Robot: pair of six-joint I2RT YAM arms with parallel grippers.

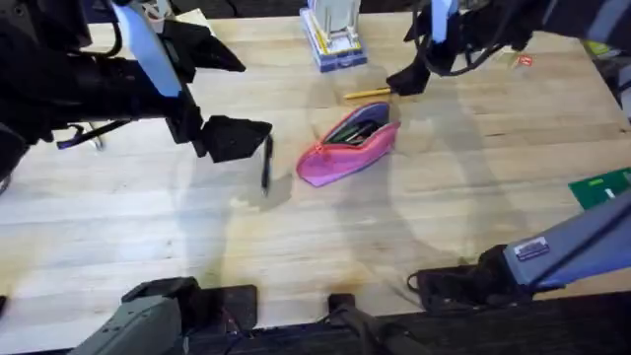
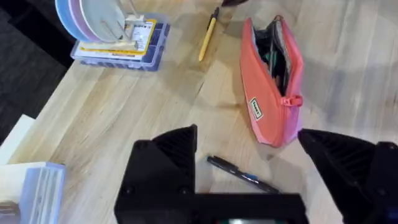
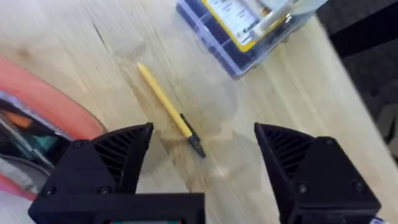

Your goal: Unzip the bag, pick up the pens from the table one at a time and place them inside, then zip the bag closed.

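A: Since both pens are on the surface [image 1: 473, 187] and the bag [image 1: 347, 146] is already unzipped, where do you see the risk?

B: With the black pen [image 1: 266, 164], just beside the bag's closed end; the left hand [image 1: 237, 138] hangs over it with its fingers spread wide, holding nothing and touching nothing; if it comes down off-line, one finger could land on the barrel and roll it away, or the hand could nudge the bag and tip its mouth shut.

A: And the yellow pen [image 1: 367, 94]?

B: It lies on the far side of the bag, near its open end, with the plastic box [image 1: 333, 47] beyond it; the right hand [image 1: 407, 79] hovers above the pen's dark tip, jaws likewise wide apart and empty; in the right wrist view the tip sits between the two fingers [image 3: 106, 155], so a grasp there may catch only the end, and I judge the pen could pivot or slip out on the lift.

A: Anything else?

B: Both hands work close to the bag; going for its opening together could make them collide; one at a time looks safer.
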